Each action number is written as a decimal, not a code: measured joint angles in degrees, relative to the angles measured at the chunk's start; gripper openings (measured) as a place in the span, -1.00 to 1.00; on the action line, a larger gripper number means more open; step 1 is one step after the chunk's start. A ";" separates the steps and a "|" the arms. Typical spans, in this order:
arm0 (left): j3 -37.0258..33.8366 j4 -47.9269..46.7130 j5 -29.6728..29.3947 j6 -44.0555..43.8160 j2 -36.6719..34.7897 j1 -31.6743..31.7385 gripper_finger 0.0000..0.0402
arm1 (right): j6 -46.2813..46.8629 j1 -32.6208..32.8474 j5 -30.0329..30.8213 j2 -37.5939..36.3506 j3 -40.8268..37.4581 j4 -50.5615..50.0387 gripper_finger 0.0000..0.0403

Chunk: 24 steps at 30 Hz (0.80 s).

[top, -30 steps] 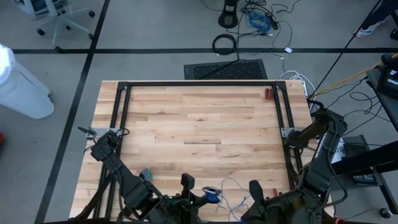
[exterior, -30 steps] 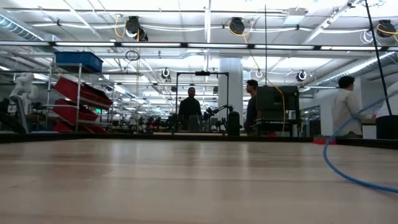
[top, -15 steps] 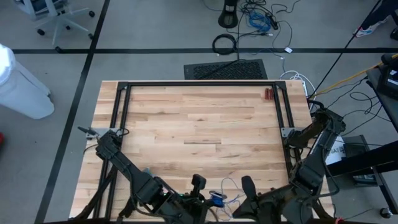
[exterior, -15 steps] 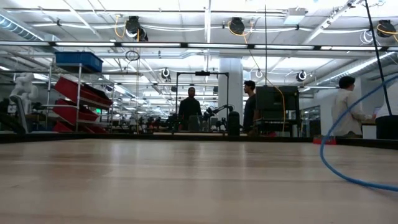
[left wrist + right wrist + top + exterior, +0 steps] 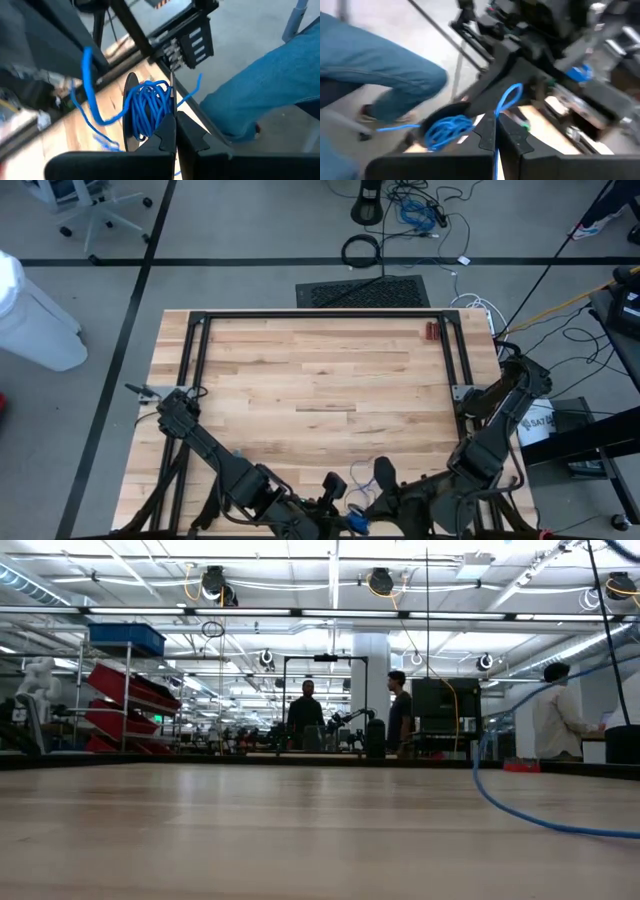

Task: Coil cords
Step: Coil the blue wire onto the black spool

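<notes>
The left gripper (image 5: 175, 131) is seen at the near edge of the table (image 5: 320, 380), with its fingers (image 5: 164, 135) pressed together and the rim of a spool clamped between them. Just beyond the fingertips, a bundle of blue cord (image 5: 147, 107) is wound around the dark round spool (image 5: 131, 112). From this bundle a loose strand is led up and away to one side of the fingers, and a short free end is stuck out on the other side.

The right gripper (image 5: 495, 131) is held close by, also at the near table edge and facing the left one. Its fingers (image 5: 512, 137) are closed together, and a blue strand (image 5: 507, 97) is seen rising in a loop from right at the fingertips; whether it is pinched between them cannot be told. A little past the fingertips, to one side, the same coiled blue bundle is seen.

From above, both grippers are seen nearly touching at the near edge, with the blue cord (image 5: 352, 520) lying between their fingertips. In the level view across the table, one blue strand (image 5: 500, 802) is seen curving up off the wood at one side.

Well beyond the fingers, at the far corner of the table, a small red-handled tool (image 5: 431, 331) is lying. A leg in blue trousers (image 5: 270, 85) is seen just off the table edge. Farther off, people (image 5: 305, 715) are standing in the room behind.
</notes>
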 joint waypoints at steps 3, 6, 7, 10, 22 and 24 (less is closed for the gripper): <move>0.00 2.21 0.04 3.54 0.01 -0.33 -1.00 | 0.65 -0.54 -3.18 0.00 0.00 0.06 -1.00; 0.00 3.12 0.41 5.37 0.19 -0.74 -1.00 | 1.69 -1.24 -3.21 0.07 0.00 -0.62 -1.00; 0.00 3.49 0.72 5.64 0.29 -0.93 -1.00 | 1.81 -1.48 -3.22 0.09 0.00 -0.90 -1.00; 0.00 3.82 1.40 8.42 0.35 -1.76 -1.00 | 2.84 -2.41 -3.21 0.40 0.00 -1.62 -1.00; 0.00 8.18 1.45 17.47 0.35 -4.36 -1.00 | 8.39 -5.41 -7.95 1.46 -0.11 -4.67 -0.96; 0.00 9.02 1.44 18.70 0.35 -4.72 -1.00 | 9.05 -6.03 -9.04 1.59 -0.09 -4.82 -0.94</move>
